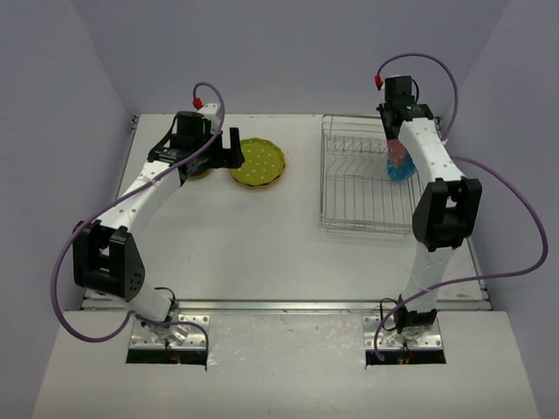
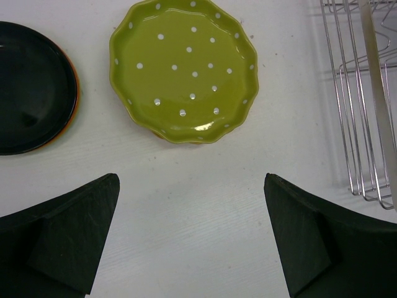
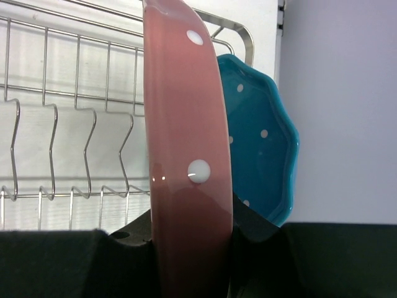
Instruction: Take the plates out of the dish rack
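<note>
Overhead: a white surface, two arms, a silver wire dish rack at the right. In the rack, near its right side, two plates on edge in the upright slots.

Clenched on the pink plate: the right end effector, one finger against each face, gripping at the rim. From the right wrist, plate seen edge-on, disc upright, rising straight from between the fingers, long axis in line with the reach of the end effector. Just beside it, on the right in that view, the teal plate, upright too; touching or not, cannot tell.

Likely next: a release in the rack, with care not to knock the teal neighbour. Right arm by far the nearer; left arm well apart across the surface.

Look of the pink plate: glossy plastic, dusty rose, white dots, thick rounded rim. Teal plate: wavy rim, white dots.

Left end effector released, fingers spread wide, hovering above the surface. Beyond it, lying flat, a lime green plate with white dots and a wavy rim. To its left, a black plate stacked on an orange plate, only a sliver of orange showing.
</note>
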{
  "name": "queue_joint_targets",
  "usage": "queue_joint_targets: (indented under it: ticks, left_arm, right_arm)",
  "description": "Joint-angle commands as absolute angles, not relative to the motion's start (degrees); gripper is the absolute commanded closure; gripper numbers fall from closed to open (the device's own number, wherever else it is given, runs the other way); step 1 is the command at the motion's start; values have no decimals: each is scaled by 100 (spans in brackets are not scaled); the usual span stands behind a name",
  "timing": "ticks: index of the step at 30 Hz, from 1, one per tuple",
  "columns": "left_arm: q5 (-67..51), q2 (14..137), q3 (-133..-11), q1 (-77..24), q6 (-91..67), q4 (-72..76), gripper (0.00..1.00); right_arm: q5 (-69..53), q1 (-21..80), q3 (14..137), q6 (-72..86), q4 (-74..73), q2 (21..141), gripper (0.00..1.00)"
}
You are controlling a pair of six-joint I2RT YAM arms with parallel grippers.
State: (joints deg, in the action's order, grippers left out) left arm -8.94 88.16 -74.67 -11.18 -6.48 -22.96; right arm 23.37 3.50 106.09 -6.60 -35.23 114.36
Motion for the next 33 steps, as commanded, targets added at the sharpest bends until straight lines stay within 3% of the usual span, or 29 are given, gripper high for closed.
queue_joint_targets:
  ticks: [1,9,16,20,26,33]
  left_arm:
    - [-806,8612,-7673,-1063,-668,-2136,0]
    - [-727,8537,-7671,-1052,-686,-2145,0]
    - [-787,8508,-7706,-976,-764,-2138,0]
    - [-1551,8498,-7670,-575,-987,-2040,0]
    - [-4534,8157,-6952,236,-1637,-696,0]
    - [-5437,7842,-6541,-8,-1775,-91,1]
  right_arm:
    - [3147,735,10661,-1284,-2215,10774,100]
    - [3575,861,10631,-1806,-1731,10583,100]
    - [3242,863,10629,-1521,-1855,10142,100]
    - [2349,861,11022,-819,-2696,9851,100]
    - [-73,860,11170,347,-3581,9556,100]
    - [-3399,858,10335,1733,-3262,9237,100]
